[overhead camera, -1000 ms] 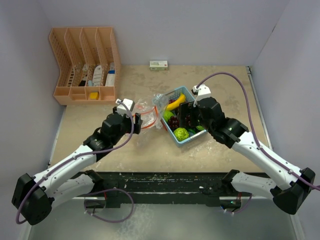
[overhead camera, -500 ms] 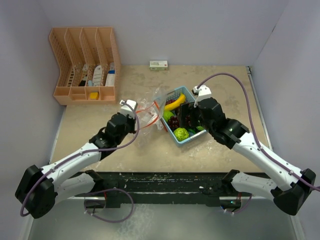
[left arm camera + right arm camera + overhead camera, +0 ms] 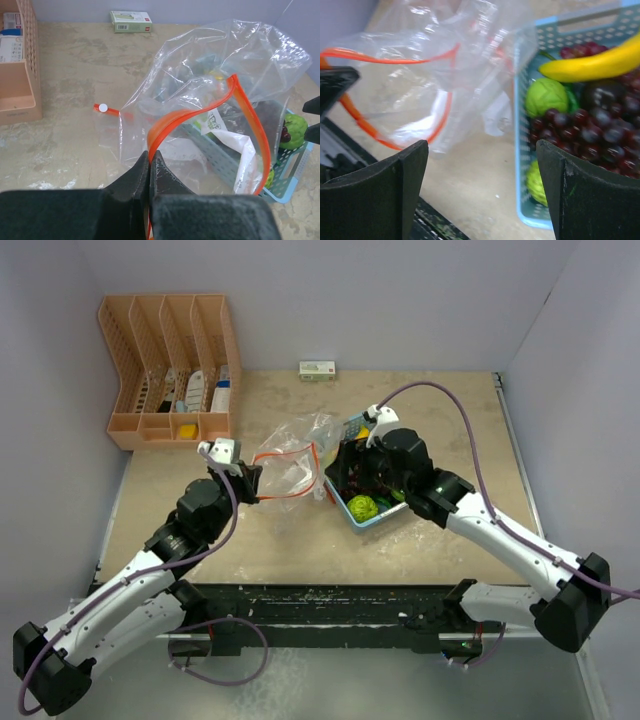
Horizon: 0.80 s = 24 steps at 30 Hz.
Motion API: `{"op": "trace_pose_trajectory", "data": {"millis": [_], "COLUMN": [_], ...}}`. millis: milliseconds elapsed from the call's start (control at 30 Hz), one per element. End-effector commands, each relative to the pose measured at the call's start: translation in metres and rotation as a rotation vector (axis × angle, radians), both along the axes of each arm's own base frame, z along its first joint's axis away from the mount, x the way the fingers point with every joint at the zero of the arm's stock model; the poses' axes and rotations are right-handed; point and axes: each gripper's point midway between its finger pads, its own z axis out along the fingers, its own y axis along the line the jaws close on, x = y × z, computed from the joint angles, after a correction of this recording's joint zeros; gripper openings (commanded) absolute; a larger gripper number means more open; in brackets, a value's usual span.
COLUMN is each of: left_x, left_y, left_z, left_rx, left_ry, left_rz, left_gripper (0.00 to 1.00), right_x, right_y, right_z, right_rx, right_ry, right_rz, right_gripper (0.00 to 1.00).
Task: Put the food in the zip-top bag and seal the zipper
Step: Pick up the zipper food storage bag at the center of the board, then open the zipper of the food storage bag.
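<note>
Pinching, left gripper (image 3: pixel 150 156): pressed together on orange zipper (image 3: pixel 247 115) of zip-top bag (image 3: pixel 200 65), centre-left.
Bag mouth: gaping, unsealed, no food seen inside.
Right gripper (image 3: pixel 480 150): spread wide, empty, over basket (image 3: pixel 522 165) rim, centre-right.
Food (image 3: pixel 580 125): all in basket; bagging and sealing yet to do.

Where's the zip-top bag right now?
In the top view the zip-top bag sits at centre, mouth open, between the left end effector, which pinches its orange zipper edge, and the blue basket on the right arm's side.

Arm links (image 3: pixel 500 535): white shells, black joints.
Cables (image 3: pixel 430 386): purple, along each arm.
Fingers (image 3: pixel 375 195): black, wedge-shaped, matte.
</note>
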Motion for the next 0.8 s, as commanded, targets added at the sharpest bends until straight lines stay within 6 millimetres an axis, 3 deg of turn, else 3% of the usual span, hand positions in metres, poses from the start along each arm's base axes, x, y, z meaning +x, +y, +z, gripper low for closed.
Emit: {"op": "trace_pose_trajectory", "data": {"millis": [0,267,433,500,633,767], "left_x": [0.003,0.004,0.003,0.001,-0.005,-0.018], "left_y": [0.0,0.0,-0.007,-0.01,-0.014,-0.015], "left_z": [0.015,0.026,0.032,0.033,0.035,0.03], "left_rx": [-0.098,-0.173,-0.22,-0.24,-0.275,-0.291], "left_ry": [-0.027,-0.047,-0.054,-0.052,-0.041,0.007], "left_rz": [0.035,0.051,0.025,0.01,-0.023,-0.059], "left_gripper": [0.0,0.0,0.0,0.0,0.0,0.0], "right_x": [-0.006,0.003,0.008,0.017,0.036,0.059], "right_y": [0.048,0.069,0.084,0.089,0.078,0.045], "right_z": [0.047,0.005,-0.005,0.0,-0.018,-0.032], "right_rx": [0.259,0.212,0.216,0.206,0.122,-0.044], "right_ry": [-0.064,0.004,-0.002,-0.021,-0.031,-0.07], "right_rz": [0.121,0.063,0.037,-0.001,-0.126,-0.314], "right_gripper": [0.9,0.89,0.88,0.88,0.87,0.87]}}
